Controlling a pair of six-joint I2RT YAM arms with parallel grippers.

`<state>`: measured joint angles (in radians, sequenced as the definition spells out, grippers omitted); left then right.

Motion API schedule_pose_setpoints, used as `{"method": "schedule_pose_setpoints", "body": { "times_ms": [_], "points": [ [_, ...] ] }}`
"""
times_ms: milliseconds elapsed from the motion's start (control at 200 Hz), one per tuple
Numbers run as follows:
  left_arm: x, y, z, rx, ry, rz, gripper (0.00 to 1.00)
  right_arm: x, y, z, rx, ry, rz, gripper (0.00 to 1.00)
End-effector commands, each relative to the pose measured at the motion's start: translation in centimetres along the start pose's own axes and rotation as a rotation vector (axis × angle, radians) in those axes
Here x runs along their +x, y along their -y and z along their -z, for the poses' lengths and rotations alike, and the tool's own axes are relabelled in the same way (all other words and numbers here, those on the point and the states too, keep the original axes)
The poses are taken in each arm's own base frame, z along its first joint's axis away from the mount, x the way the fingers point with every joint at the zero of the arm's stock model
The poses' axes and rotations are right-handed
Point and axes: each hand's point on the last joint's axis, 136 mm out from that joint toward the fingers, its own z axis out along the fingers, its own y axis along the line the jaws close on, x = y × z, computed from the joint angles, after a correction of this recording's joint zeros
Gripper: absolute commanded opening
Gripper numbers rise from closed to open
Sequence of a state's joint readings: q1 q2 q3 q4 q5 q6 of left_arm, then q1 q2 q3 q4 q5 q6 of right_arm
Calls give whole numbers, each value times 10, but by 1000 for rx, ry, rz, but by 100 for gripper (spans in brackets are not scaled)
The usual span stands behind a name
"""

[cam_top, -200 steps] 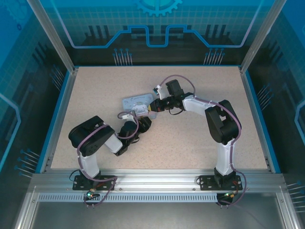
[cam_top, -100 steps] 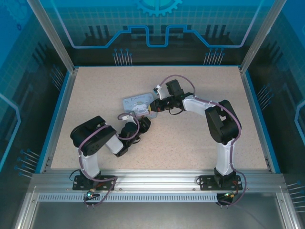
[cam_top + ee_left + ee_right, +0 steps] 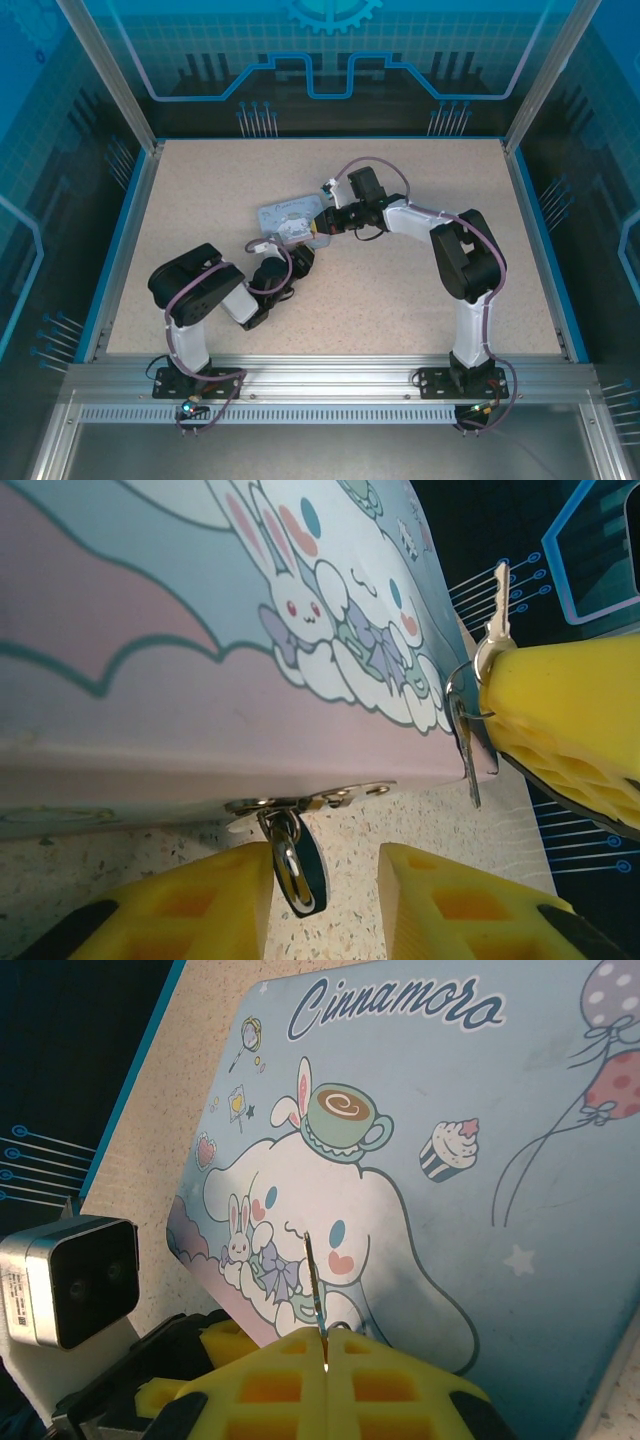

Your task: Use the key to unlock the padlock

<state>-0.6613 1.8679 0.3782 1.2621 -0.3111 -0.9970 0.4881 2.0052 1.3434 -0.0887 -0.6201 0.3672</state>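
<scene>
While the right gripper [image 3: 325, 1352] has its jaws pinching the thin silver metal key [image 3: 312, 1280], the left gripper [image 3: 325, 865] has jaws spread astride the small dark grey-teal padlock [image 3: 300, 875]: likely the steadying step; next, clamp it and align key to keyway.

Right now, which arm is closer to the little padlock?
Left. The left gripper has its jaws either side of the padlock by the tin; the right gripper holds the key off to one side.
</scene>
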Motion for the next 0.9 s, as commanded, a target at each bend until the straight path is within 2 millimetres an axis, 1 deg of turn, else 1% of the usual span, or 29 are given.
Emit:
{"method": "schedule_pose_setpoints", "body": {
  "times_ms": [0, 240, 370, 510, 715, 805, 890],
  "points": [
    [3, -4, -5, -14, 8, 29, 35, 14, 10, -6, 11, -40, -44, 0],
    [5, -5, -9, -22, 2, 33, 32, 14, 9, -6, 8, -40, -45, 1],
    [7, -7, -9, -27, -1, 30, 28, 14, 10, -6, 7, -39, -45, 1],
    [7, -9, -9, -34, 0, 28, 22, 13, 9, -6, 5, -37, -46, 1],
    [7, -8, -7, -32, -2, 15, 8, 11, 5, -3, -4, -23, -28, 0],
    [5, -4, -5, -22, -5, 6, 3, 3, 0, 3, -12, -1, -7, 0],
    [6, 3, -3, -11, -24, -8, 1, -5, -6, 12, -24, 24, 13, 0]
  ]
}}
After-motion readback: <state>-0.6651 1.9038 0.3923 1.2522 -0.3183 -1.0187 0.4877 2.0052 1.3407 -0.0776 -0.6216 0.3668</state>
